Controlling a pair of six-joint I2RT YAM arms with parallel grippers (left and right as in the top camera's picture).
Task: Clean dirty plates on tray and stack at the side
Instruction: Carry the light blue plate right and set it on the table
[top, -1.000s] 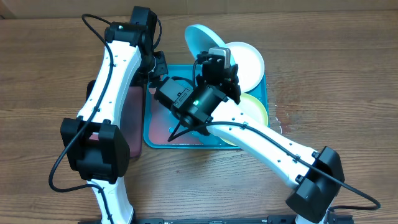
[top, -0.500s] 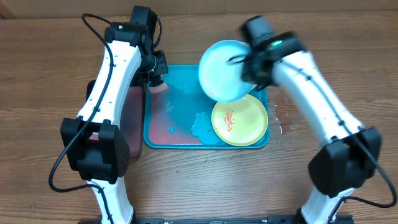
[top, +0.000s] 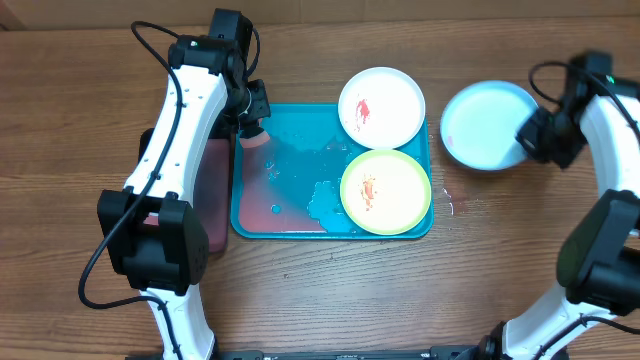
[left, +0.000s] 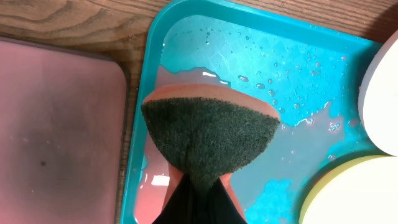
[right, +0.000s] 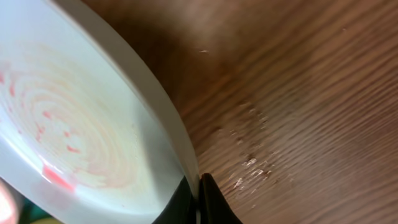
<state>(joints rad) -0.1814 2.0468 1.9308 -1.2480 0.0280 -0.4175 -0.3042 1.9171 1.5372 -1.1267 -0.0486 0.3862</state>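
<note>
The wooden table (top: 330, 300) bears the turquoise tray (top: 285, 180) and, just beside it, a pinkish tray (top: 220, 200).

A robotics lab is indicated: a white-and-black jointed left arm (top: 185, 112) and a matching right arm (top: 615, 130), trailed by loose black cables (top: 95, 262), are mounted at the near edge of a brown wood-grain bench (top: 60, 120).

Right end effector (right: 198, 200), wrist view: its two dark fingers (right: 216, 208) close on the rim of a pale plate (right: 81, 124), whose inner face carries faint red-orange smears (right: 55, 176). Beside the rim, small water droplets (right: 245, 165) speckle the wooden bench (right: 298, 87).
</note>
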